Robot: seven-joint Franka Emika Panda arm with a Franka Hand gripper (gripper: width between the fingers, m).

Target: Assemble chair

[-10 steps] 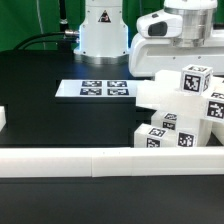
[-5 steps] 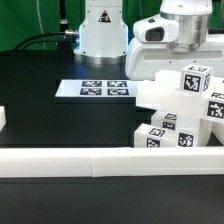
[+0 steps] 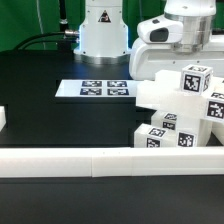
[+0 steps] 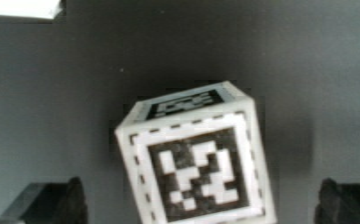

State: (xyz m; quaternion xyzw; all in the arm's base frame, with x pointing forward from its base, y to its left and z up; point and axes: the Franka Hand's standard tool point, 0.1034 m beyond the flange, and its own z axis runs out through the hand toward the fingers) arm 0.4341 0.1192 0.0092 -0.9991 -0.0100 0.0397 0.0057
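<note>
Robot hand [image 4: 198,200] hangs spread over a tagged chair post [image 4: 195,160]

No readable lettering shows, only square black-and-white tags on the chair [image 3: 180,110] pieces, stacked at the exterior view's right on the black surface [image 3: 50,115], and on the marker board [image 3: 95,89]. In the exterior view the chair pieces hide the hand itself and the picture's edge cuts the stack; the wrist view is blurred. Since a second ago the arm has shifted slightly, while the pieces lie unchanged behind the border rail [image 3: 80,160].

The chair [image 3: 180,115] pieces sit stacked at the desk's [image 3: 40,110] right edge in the exterior view, the marker board [image 3: 97,89] left of them, behind the border rail [image 3: 70,160].
</note>
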